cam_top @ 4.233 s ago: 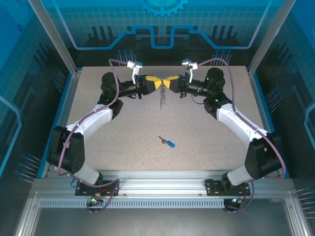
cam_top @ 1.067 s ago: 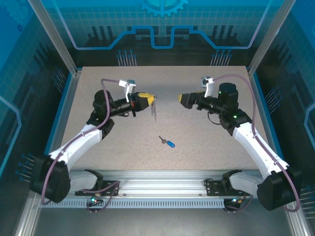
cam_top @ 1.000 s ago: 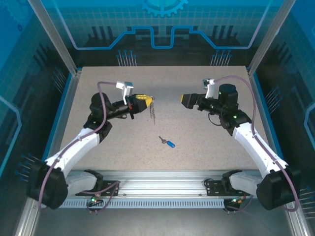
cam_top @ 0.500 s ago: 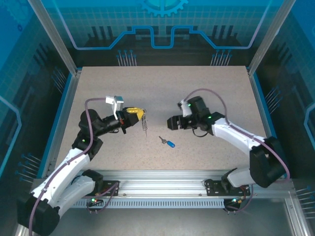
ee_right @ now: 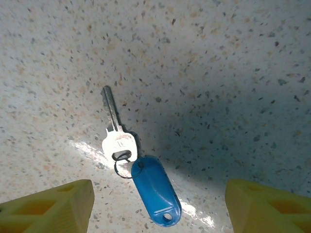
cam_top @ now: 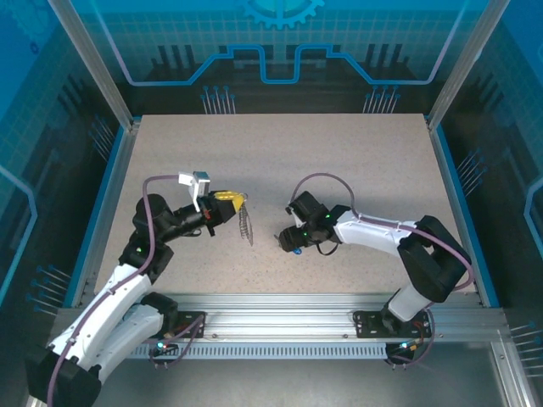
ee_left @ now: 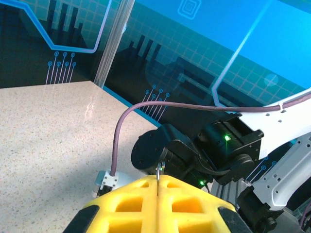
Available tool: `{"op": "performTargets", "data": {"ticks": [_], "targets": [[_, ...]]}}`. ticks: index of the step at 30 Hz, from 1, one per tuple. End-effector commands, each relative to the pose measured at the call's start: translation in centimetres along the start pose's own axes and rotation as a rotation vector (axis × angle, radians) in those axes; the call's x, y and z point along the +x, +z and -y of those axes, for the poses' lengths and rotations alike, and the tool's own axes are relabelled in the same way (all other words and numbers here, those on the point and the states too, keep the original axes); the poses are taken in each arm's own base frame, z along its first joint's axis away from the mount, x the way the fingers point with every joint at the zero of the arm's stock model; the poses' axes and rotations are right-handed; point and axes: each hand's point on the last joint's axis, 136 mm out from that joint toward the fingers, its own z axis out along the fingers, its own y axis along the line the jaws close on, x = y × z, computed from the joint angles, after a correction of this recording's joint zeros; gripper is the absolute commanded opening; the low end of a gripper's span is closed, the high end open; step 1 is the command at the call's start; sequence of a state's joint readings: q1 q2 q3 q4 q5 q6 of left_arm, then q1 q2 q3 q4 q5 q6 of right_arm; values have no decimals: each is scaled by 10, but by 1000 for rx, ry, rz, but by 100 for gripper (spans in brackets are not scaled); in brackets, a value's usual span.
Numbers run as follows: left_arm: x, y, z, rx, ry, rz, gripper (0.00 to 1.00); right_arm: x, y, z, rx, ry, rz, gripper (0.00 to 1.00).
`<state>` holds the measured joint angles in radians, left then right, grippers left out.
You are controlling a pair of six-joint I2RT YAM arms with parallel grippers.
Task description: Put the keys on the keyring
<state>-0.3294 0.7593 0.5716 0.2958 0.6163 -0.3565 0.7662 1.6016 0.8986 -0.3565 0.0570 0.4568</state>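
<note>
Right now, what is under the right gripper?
The key with its blue tag lies flat on the table between the open fingers. From above, the right gripper largely covers it.

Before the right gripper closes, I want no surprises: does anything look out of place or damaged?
Nothing stands out. The blue-tagged key lies flat on the table under the open right gripper; the keyring dangles from the shut left gripper.

Bright even light, sharp focus; soft shadow and glare on table (ee_right: 233, 58)
</note>
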Motion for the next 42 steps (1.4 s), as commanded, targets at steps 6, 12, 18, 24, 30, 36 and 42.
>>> {"op": "performTargets", "data": {"ticks": [6,12,18,24,30,36,42], "targets": [[-4,2,-2,-4,22,29,0,8,15,-6,87,-97,-66,71],[-7,2,-2,-3,26,35,0,6,21,-5,103,-126,-77,67],[-5,5,-4,-2,15,29,0,-5,25,2,115,-118,-75,54],[-5,8,-4,3,10,17,0,-22,19,4,47,-61,-27,42],[-6,10,-3,7,11,14,0,-30,8,-1,-33,-40,13,42],[-6,11,-4,6,9,11,0,-36,-6,-1,-91,-7,56,44],[-7,14,-3,13,11,8,0,-26,-4,0,-100,5,21,41]]}}
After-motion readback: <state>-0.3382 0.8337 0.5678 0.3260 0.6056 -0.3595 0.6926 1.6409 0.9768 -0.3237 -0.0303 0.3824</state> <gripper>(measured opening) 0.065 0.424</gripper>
